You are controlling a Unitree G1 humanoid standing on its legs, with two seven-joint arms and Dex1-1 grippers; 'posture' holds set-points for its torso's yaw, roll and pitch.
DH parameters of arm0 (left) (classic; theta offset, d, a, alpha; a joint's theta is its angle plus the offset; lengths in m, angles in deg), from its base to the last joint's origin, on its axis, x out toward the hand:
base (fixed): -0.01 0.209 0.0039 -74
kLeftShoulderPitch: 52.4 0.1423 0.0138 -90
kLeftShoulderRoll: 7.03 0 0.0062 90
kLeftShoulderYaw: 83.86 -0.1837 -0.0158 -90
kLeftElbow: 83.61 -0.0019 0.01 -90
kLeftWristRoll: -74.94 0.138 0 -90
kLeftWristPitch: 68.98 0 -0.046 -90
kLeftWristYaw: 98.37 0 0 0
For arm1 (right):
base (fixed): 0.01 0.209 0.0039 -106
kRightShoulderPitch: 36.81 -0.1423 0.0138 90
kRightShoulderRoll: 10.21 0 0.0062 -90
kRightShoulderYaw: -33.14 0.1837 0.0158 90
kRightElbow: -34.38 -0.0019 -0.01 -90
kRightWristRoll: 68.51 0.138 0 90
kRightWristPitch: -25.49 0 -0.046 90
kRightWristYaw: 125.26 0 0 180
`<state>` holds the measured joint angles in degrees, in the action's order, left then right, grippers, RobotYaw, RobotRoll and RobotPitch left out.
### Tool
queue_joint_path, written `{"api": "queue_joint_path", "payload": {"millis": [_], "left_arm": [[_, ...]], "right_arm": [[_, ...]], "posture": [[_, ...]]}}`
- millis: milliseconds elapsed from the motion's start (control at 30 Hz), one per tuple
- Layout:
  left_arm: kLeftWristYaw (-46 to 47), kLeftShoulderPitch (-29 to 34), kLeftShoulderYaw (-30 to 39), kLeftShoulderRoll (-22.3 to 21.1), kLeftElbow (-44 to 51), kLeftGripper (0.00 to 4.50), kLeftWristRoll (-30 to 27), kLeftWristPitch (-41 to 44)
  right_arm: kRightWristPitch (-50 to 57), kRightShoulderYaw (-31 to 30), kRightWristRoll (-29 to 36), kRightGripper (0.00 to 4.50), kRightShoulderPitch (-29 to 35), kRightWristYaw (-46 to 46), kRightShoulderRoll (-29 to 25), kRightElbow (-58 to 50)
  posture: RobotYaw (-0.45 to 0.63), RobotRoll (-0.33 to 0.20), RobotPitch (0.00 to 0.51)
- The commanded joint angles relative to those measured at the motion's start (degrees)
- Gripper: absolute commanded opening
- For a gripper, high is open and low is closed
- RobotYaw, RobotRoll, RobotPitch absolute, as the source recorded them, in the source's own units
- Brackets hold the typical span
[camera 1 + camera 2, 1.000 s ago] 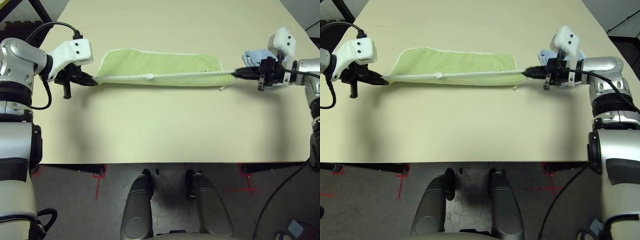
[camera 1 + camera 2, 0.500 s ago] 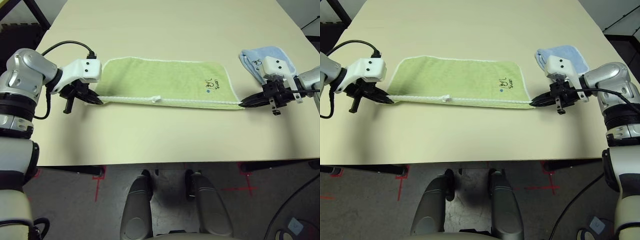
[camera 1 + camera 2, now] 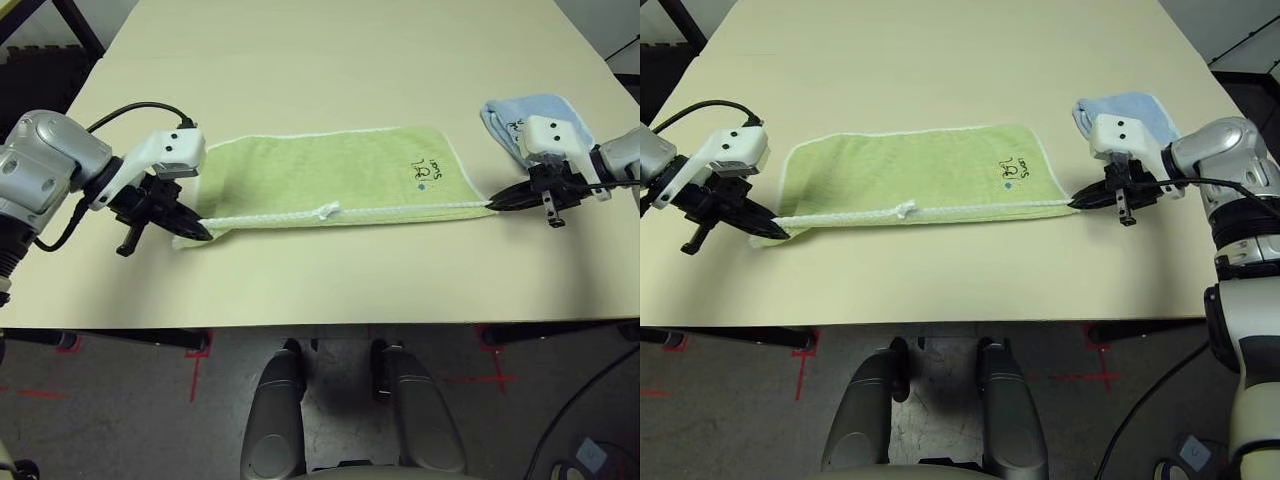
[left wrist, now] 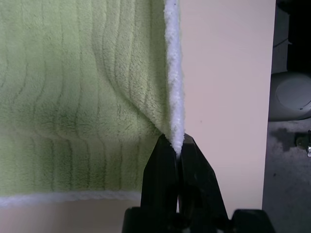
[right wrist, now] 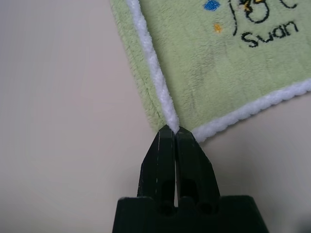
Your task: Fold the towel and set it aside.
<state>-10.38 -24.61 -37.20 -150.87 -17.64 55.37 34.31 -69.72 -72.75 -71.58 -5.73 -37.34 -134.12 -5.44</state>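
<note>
The towel (image 3: 330,180) lies stretched lengthwise across the middle of the desk (image 3: 330,60), already doubled once along its long axis, with the white-edged near hem lying on top and the embroidered mark facing up near its right end.

On the left, my left gripper (image 3: 205,233) has its fingers (image 4: 160,170) clamped tight on the near left corner; the wrist view shows the white edging pinched right at the tips. That corner sits a little nearer to me than the rest of the hem, so the near edge runs slightly skewed.

In the middle, the white tag (image 3: 328,210) sits on the near hem, a handy marker for the halfway line.

On the right, my right gripper (image 3: 492,204) has its fingers (image 5: 192,160) closed on the near right corner, again only by the stitched edge. Just behind that arm lies the blue cloth (image 3: 515,112), close to the towel's right end.

To do this step well, I judge I should level the two corners first, keep light tension so the hem stays straight, then bring one end over to the other, matching corners. The grips are shallow, so any jerk could pull the edging free. I'd also steer the right end clear of the blue cloth.
</note>
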Motion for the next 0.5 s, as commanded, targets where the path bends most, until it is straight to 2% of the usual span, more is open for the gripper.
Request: {"api": "queue_joint_path", "payload": {"millis": [33,167,500], "left_arm": [[-0.5,0.3,-2.0,-0.7,-5.2,0.06,4.9,-4.0],[-0.5,-0.1,-3.2,-0.5,-8.3,0.06,7.6,-8.1],[-0.5,-4.2,-4.6,1.5,-11.9,0.06,7.5,-9.2]], "right_arm": [[4.7,-4.5,4.0,0.0,3.3,-0.4,-5.8,-5.2],[8.8,-7.6,8.5,0.0,5.8,-0.4,-9.7,-11.7],[5.0,-5.8,2.3,0.0,3.4,0.5,-7.5,-7.4]], "posture": [[-0.01,0.0,0.235],[-0.01,0.0,0.233],[0.0,0.0,0.234]]}}
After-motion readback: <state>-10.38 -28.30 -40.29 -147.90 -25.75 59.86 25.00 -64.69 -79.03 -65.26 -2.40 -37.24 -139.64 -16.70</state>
